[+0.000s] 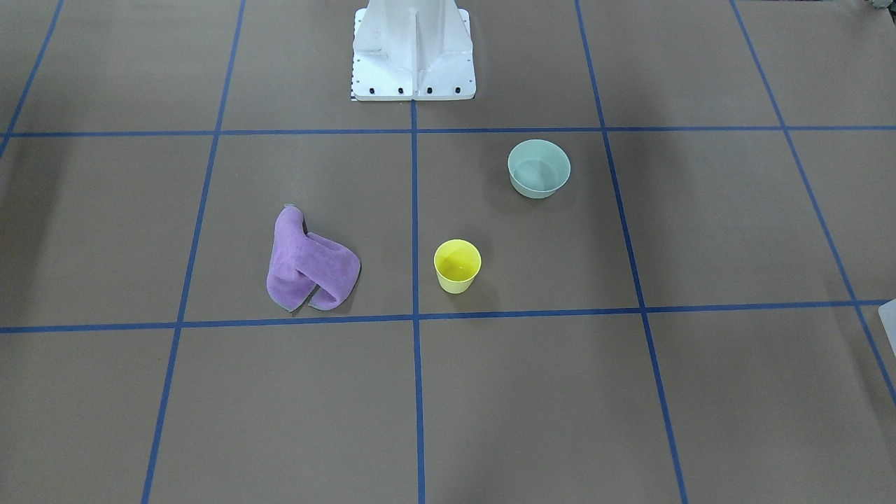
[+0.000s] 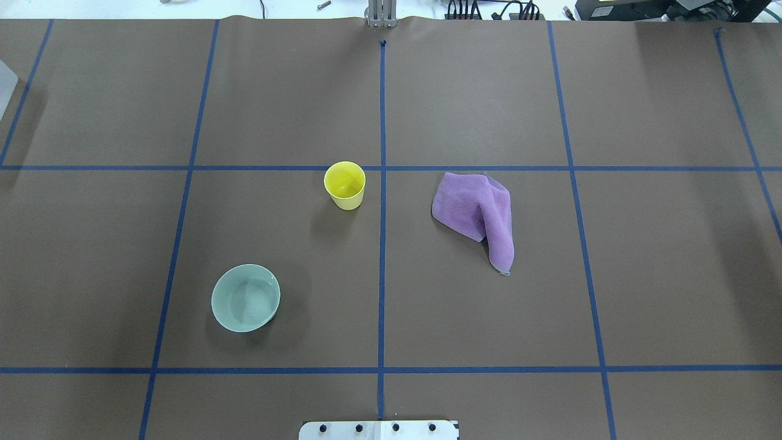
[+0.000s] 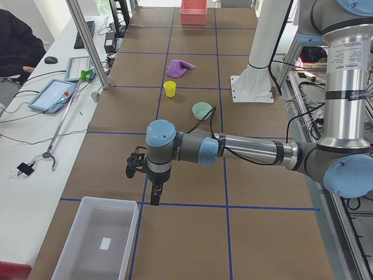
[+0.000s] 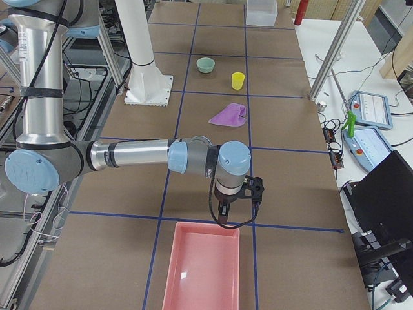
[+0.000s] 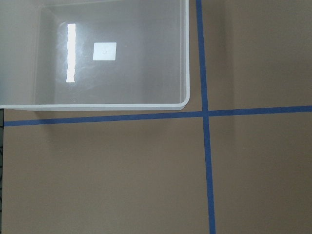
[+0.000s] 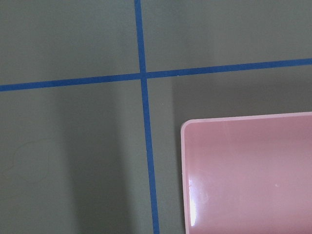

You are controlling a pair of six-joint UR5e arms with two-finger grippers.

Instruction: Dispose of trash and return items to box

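Observation:
A yellow cup [image 2: 345, 184] stands upright near the table's middle, also in the front view [image 1: 457, 264]. A pale green bowl [image 2: 245, 297] sits closer to the robot base. A crumpled purple cloth [image 2: 476, 211] lies on the robot's right half. A clear plastic box [image 3: 64, 256] sits at the table's left end; the left wrist view looks down on its rim [image 5: 185, 58]. A pink bin [image 4: 173, 271] sits at the right end, its corner in the right wrist view [image 6: 187, 127]. My left gripper [image 3: 154, 197] hangs beside the clear box, my right gripper [image 4: 222, 213] beside the pink bin. I cannot tell whether either is open or shut.
Blue tape lines divide the brown table into squares. The white robot pedestal [image 1: 413, 56] stands at the table's near-robot edge. Tablets, cables and a seated person [image 3: 14, 41] are on a side bench beyond the far edge.

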